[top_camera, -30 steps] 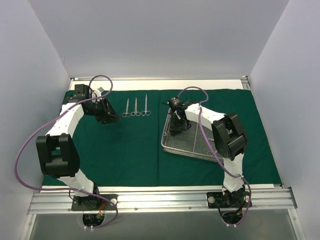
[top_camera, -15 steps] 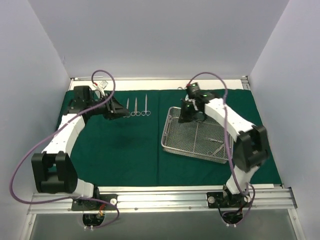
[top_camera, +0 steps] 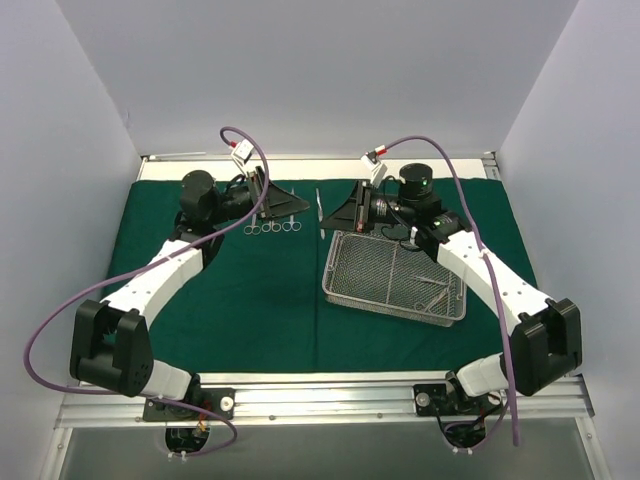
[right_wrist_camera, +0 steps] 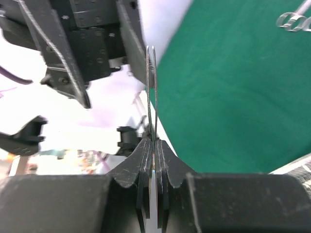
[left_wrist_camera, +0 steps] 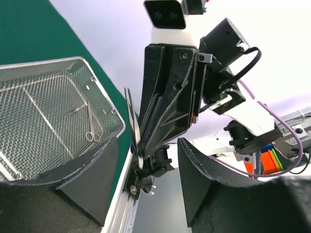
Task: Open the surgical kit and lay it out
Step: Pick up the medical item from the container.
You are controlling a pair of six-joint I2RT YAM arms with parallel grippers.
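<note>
Presenting as a robotics laboratory test cell. Being enclosed on three sides by plain white panels [top_camera: 300, 70]. Carrying two white-and-black robot arms [top_camera: 160, 275] bolted to an aluminium rail [top_camera: 330, 398] at the near table edge, trailing loose purple cables [top_camera: 35, 340]. Displaying staged surgical props on the bench: dark green drape [top_camera: 260, 300], wire-mesh tray [top_camera: 392, 308], steel scissor-like instruments [top_camera: 271, 226].
</note>
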